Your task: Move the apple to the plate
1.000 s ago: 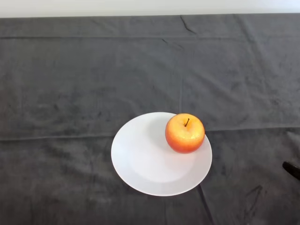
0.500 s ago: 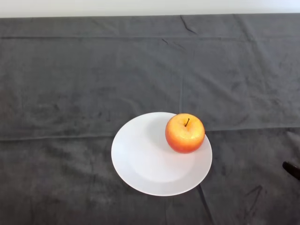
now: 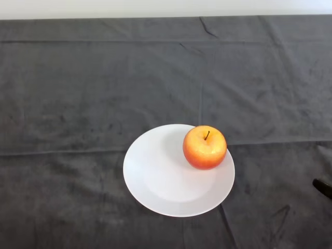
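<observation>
The apple [image 3: 204,147] sits upright, stem up, on the white plate [image 3: 161,181], toward its two o'clock rim. The plate lies on the dark cloth [image 3: 78,93]. A dark gripper tip shows at the right edge.

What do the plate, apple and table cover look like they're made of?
Plate: smooth white, matte sheen, likely ceramic or melamine; can't tell which.
Apple: glossy orange-red skin with a dark stem; real or plastic unclear.
Cloth: dark grey fabric, creased, nap looks velvety.

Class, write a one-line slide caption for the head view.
Red-orange apple resting stem-up on the white plate, near its right rim, on dark cloth.
</observation>
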You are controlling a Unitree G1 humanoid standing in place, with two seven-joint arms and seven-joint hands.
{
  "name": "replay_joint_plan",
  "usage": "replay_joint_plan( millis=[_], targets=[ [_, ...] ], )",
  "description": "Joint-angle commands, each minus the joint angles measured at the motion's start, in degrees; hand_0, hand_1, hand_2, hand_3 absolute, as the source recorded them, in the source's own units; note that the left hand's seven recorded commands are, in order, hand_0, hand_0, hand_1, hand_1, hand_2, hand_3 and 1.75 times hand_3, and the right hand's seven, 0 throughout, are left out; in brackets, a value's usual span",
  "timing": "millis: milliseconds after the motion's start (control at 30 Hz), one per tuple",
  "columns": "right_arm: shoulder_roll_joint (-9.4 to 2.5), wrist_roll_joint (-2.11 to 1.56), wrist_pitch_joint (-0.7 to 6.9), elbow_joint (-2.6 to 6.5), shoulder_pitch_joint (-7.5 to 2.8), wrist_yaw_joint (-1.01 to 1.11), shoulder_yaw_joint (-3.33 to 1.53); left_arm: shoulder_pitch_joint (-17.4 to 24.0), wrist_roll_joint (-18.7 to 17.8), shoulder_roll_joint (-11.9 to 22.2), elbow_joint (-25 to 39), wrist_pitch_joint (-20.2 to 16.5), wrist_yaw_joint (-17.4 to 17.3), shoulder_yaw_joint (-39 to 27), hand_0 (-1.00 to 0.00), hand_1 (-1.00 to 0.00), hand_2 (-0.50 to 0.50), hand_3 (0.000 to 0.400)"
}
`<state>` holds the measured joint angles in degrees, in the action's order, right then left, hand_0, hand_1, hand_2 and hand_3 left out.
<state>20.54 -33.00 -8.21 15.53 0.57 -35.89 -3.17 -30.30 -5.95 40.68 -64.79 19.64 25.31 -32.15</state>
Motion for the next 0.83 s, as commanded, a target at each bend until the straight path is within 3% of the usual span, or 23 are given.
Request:
replay_joint_plan(
  millis=[33, 833],
  targets=[
    [-0.4, -2.26, 1.06, 2.15, -1.43, -0.03, -0.84, -2.8, -1.0, 4.4, -2.4, 1.4, -0.4, 1.2, 0.0, 0.0, 0.0, 0.0],
    [-0.4, -2.26, 1.06, 2.15, -1.43, -0.03, -0.84, -2.8, -1.5, 4.5, -2.5, 1.3, -0.4, 1.8, 0.0, 0.0, 0.0, 0.0]
  ],
)
